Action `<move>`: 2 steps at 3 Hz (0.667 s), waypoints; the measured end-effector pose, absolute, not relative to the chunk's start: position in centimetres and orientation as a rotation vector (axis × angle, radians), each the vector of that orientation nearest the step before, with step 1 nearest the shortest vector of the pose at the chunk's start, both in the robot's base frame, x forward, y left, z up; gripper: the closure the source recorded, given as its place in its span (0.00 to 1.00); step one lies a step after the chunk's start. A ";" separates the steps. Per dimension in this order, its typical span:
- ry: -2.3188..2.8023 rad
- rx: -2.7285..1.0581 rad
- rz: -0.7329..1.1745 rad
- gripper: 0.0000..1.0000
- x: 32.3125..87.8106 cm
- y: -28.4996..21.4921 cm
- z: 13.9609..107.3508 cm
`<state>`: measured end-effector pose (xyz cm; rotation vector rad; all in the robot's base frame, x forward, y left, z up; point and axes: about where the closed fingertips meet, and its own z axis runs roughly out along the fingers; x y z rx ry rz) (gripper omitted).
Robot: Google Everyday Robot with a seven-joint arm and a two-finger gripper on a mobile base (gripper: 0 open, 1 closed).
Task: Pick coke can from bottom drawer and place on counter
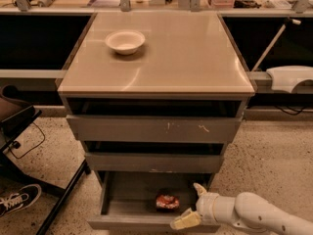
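Three grey drawers stand pulled out in steps below a smooth, glossy beige bench (190, 58), a broad rectangular slab that catches soft reflections. The top drawer (154, 129) and the middle drawer (151, 162) have flat fronts marked with pale scuffs and scratches. The bottom drawer (128, 196) sits farthest out, a wide shallow grey box with a plain front lip.

Inside it, towards the front and right of centre, lies the coke can (167, 201). It is small, red with white markings and a dull metallic glint, and it looks somewhat crumpled. Just to the can's right is the gripper (191, 205), its two cream fingers spread apart. One points up over the drawer's interior and the other reaches down across the front lip, and they hold nothing. Behind it a rounded white arm (259, 213) runs off to the lower right.

On the bench's rear left rests a round, matte white bowl (124, 41). The speckled floor (274, 155) carries a dark sneaker (18, 199) with a white sole at lower left.
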<state>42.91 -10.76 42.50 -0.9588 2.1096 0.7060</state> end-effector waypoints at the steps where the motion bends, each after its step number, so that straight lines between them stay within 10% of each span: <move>1: 2.127 -0.888 0.827 0.00 45.8 -6.6 38.7; 2: 2.169 -0.739 0.858 0.00 49.6 -4.3 34.8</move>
